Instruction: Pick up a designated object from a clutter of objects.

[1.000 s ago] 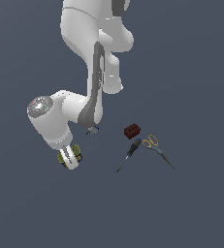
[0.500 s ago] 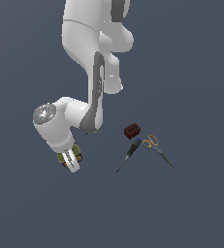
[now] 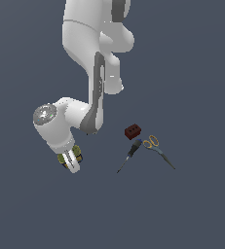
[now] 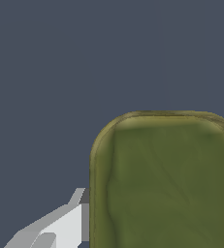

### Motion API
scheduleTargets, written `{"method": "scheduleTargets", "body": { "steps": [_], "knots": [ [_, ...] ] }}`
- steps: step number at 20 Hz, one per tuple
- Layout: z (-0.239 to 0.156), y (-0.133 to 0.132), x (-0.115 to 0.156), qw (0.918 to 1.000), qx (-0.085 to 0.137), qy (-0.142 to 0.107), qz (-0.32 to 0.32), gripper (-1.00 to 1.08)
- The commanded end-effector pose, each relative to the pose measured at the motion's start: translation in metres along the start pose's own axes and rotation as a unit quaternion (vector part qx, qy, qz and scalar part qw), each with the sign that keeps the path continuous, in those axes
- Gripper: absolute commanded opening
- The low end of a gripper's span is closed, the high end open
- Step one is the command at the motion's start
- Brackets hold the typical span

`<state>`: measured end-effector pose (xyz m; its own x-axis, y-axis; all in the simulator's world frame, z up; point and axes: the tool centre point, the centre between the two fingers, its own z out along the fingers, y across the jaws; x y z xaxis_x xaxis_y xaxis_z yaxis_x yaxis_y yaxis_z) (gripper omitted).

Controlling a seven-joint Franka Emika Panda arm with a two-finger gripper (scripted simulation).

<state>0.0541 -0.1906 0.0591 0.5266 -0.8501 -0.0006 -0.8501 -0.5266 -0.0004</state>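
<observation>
We see the white arm (image 3: 92, 58) bent low, its gripper (image 3: 71, 159) pinching the olive-topped tin (image 3: 65, 159) at the exterior view's left. Well apart to the right lie the dark red block (image 3: 132, 131), the yellow-handled scissors (image 3: 157, 147) and the thin screwdriver (image 3: 128, 155); nothing crowds the tin. Both views show the tin's green top (image 4: 164, 181), one white finger (image 4: 60, 225) against its side.

Open floor (image 3: 31, 209) around claw (image 3: 71, 162)
</observation>
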Motion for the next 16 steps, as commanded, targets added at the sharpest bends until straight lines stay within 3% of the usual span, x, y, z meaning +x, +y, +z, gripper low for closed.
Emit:
{"method": "scheduleTargets", "body": {
  "steps": [1,9,16],
  "knots": [
    [-0.001,0.000,-0.001,1.0000,0.000,0.000,0.000,-1.00],
    [-0.019,-0.002,-0.017,1.0000,0.000,0.000,0.000,-1.00],
    [-0.057,-0.007,-0.048,1.0000,0.001,0.000,0.000,-1.00]
  ]
}}
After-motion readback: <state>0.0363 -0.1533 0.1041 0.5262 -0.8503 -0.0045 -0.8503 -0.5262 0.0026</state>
